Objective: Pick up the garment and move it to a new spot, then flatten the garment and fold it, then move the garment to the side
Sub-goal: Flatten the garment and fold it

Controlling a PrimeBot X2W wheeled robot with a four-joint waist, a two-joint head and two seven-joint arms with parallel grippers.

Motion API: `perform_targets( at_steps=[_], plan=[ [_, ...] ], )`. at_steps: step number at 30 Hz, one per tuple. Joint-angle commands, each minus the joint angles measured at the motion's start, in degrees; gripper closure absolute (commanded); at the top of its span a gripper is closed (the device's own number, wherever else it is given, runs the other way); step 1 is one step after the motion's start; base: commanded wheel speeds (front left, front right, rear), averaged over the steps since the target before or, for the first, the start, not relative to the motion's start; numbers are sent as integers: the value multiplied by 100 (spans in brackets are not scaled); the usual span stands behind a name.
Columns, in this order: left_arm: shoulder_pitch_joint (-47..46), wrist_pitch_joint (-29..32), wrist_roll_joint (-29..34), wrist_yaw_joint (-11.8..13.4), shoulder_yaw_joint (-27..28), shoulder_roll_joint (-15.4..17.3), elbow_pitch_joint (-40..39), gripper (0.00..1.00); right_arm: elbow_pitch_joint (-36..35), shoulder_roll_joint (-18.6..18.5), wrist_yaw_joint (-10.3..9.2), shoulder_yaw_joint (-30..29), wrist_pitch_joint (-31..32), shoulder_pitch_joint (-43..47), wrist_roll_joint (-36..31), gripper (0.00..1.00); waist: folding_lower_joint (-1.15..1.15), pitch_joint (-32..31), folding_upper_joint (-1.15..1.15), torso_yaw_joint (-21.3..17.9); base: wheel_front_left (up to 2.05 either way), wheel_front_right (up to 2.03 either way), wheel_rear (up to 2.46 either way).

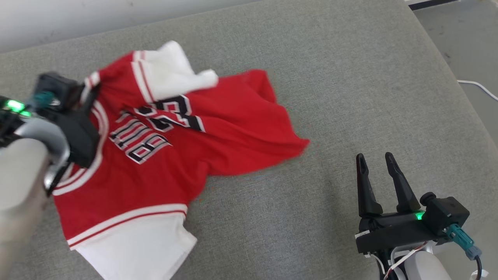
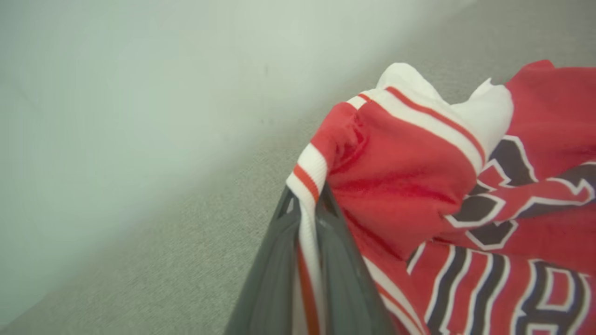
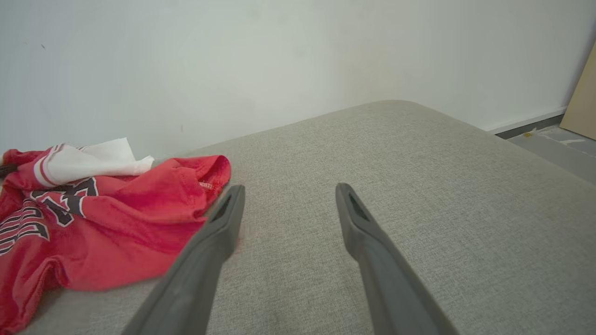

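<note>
Garment, head view: red jersey [image 1: 163, 155], crumpled on the left half of the grey cushion [image 1: 350, 97]. Its long axis runs near to far, and one flap reaches right.
Left gripper, head view: left gripper [image 1: 88, 99] sits at the jersey's far-left edge and is the nearer arm.
Right gripper, head view: right gripper [image 1: 375, 157] is at near right with its fingers spread and empty, well apart from the flap.
Left wrist view: the fingers are closed on the striped trim [image 2: 307, 172], a pinch that also shows in the head view.
Right wrist view: bare cushion lies ahead and the jersey lies to the left.
Judgement: the lift falls to the left arm.
</note>
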Motion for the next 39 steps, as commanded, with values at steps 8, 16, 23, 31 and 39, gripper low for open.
perform_targets(
  at_steps=[8, 16, 23, 31, 39],
  plan=[
    [-5, -409, -155, 21, 131, 75, 404, 0, 22, 2, -15, -33, -5, -51, -48, 0, 0, 22, 0, 95, 0, 0, 0],
    [358, -736, -228, 430, 724, -89, -326, 0, 21, 3, -15, -127, -5, 73, -184, 0, 0, -269, 0, 387, 0, 0, 0],
    [1661, -728, 183, 1022, 1832, -92, -2193, 0, 28, 0, -15, -167, -5, 232, -307, 0, 0, -601, 0, 729, 0, 0, 0],
    [3225, -729, 704, 1300, 2980, -418, -3549, 0, 32, 0, -15, -222, -4, 432, -493, 0, 0, -931, 0, 1088, 0, 0, 0],
    [4480, -729, 1005, 1170, 3846, -936, -4089, 0, 11, -37, -15, -246, -5, 662, -681, 0, 0, -1265, 0, 1371, 0, 0, 0]
  ],
)
